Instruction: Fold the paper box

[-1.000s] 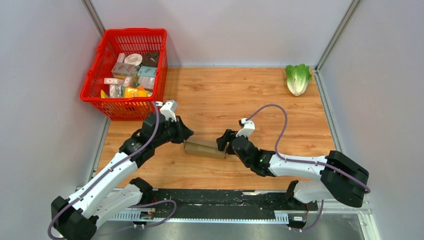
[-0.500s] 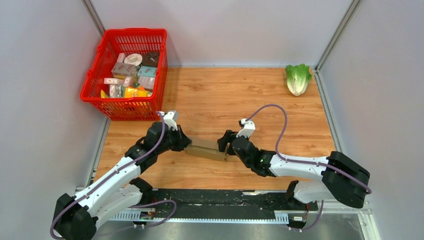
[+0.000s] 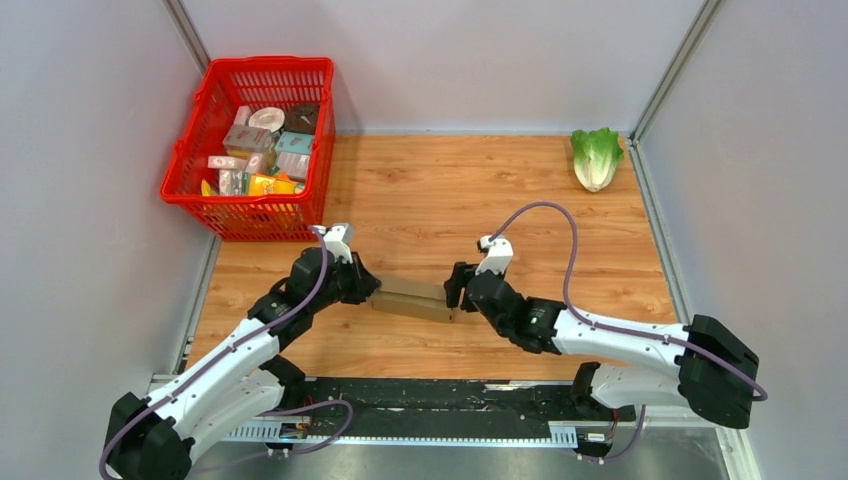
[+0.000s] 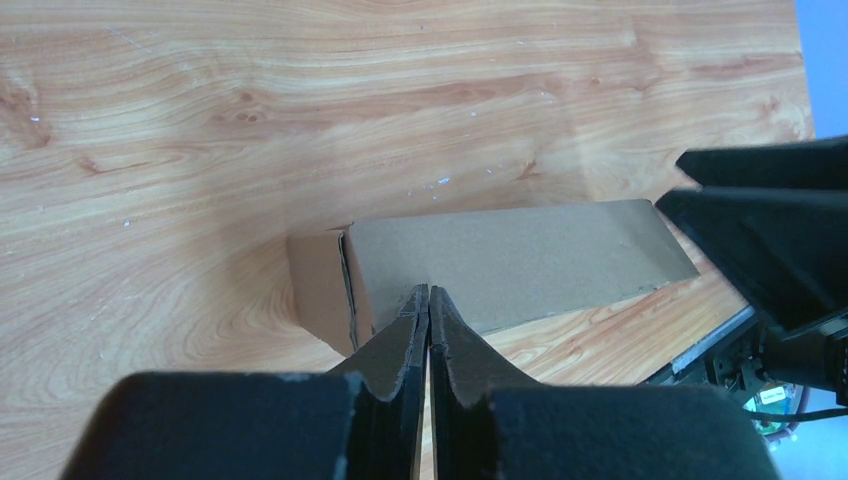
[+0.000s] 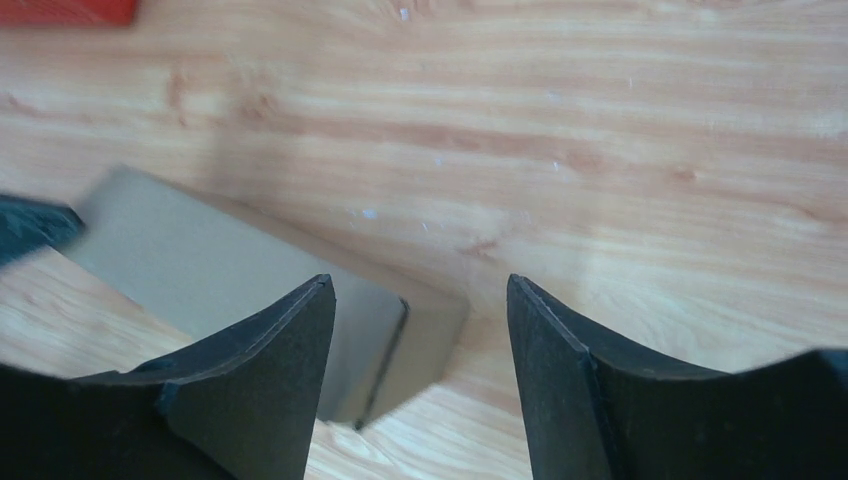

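The left gripper has its two black fingers pressed together, with only a hairline between them. Their tips rest against the near long edge of the paper box, close to its left end. Whether any cardboard is caught between them cannot be told.

The box is plain brown corrugated card, a long shallow closed shape lying flat on the wooden table. Its top panel is smooth, and a seam shows at the end nearest the left gripper.

The right gripper stands at the opposite end of the box with its fingers spread wide. From the right wrist view, the end of the box lies low in the gap between them, closer to the finger on the left of that view and partly hidden behind it. Whether either finger touches the card is not clear.

From above, the box sits near the front middle of the table, slightly skewed, with one gripper at each short end and both arms reaching in from the near edge.

Well apart from it, a red plastic basket stands in the far left corner, holding small printed packages. A head of lettuce lies in the far right corner.
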